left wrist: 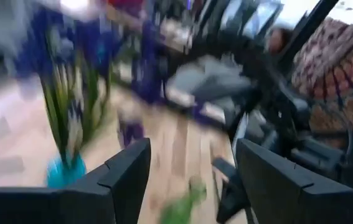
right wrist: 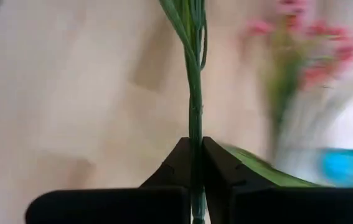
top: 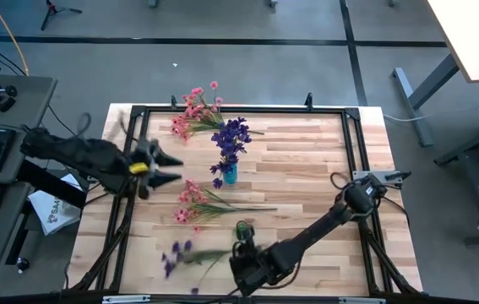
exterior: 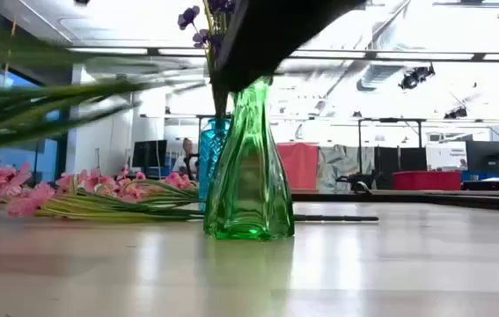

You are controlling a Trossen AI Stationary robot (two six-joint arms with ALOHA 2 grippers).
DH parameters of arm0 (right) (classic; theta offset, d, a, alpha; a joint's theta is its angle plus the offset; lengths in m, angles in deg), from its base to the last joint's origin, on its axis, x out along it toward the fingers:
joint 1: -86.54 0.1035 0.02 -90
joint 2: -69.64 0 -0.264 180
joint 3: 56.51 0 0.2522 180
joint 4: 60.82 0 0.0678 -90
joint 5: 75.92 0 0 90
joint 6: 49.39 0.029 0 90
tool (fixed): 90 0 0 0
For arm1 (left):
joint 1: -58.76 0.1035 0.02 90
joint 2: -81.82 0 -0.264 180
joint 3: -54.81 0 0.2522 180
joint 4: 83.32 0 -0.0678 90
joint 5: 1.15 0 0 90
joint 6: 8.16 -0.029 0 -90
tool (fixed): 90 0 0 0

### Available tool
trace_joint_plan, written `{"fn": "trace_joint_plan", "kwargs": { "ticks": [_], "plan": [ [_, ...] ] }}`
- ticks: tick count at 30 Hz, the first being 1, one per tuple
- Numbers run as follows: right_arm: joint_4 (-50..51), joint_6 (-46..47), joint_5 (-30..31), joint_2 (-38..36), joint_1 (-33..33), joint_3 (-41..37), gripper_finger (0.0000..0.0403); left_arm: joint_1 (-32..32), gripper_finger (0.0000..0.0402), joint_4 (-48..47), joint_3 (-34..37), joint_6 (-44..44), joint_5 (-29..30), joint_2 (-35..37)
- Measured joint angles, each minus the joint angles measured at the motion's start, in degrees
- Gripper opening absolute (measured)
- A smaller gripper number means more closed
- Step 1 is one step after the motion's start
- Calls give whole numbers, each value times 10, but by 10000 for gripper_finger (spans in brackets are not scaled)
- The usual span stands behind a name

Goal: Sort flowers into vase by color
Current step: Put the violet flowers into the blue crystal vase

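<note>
Purple sprig (top: pixel 184 253) lies out flat above the wooden surface (top: pixel 307 160) at its near edge, w/ its green stem pinched between the shut fingers of the right tool (right wrist: pixel 195 152); blossoms trail off to that tool's left. Green vase (top: pixel 242 229) stands just beside the tool, empty. Blue vase (top: pixel 229 174) mid-surface holds purple flowers (top: pixel 232 139). Pink sprigs (top: pixel 195 203) lie btwn the vases; more pink (top: pixel 195 110) at far edge. Left tool (top: pixel 169 166) hovers left of the blue vase, fingers apart, nothing in them.

Green vase (exterior: pixel 249 167), blue vase (top: pixel 230 174), pink flowers (top: pixel 192 204).
</note>
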Motion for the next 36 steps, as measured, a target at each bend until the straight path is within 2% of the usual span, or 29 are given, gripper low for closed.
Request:
{"fn": "trace_joint_plan", "kwargs": {
  "ticks": [4,9,16,21,25,29,32,36],
  "plan": [
    [72,-39,32,-48,-31,11,5,5,225,5,-60,-112,34,7],
    [52,-57,35,-135,-70,15,3,5,225,23,-103,-202,58,7],
    [113,81,55,-261,-97,15,2,5,225,19,-118,-252,50,19],
    [183,145,53,-322,-78,14,1,5,225,31,-118,-271,57,27],
    [230,205,118,-387,-38,14,1,5,225,77,-118,-293,89,20],
    [238,236,214,-453,19,-4,1,6,225,162,-118,-330,126,-4],
    [226,230,276,-512,46,-44,1,16,225,253,-112,-358,127,-43],
    [176,179,308,-587,37,-127,1,45,225,369,-103,-372,127,-130]
  ]
}}
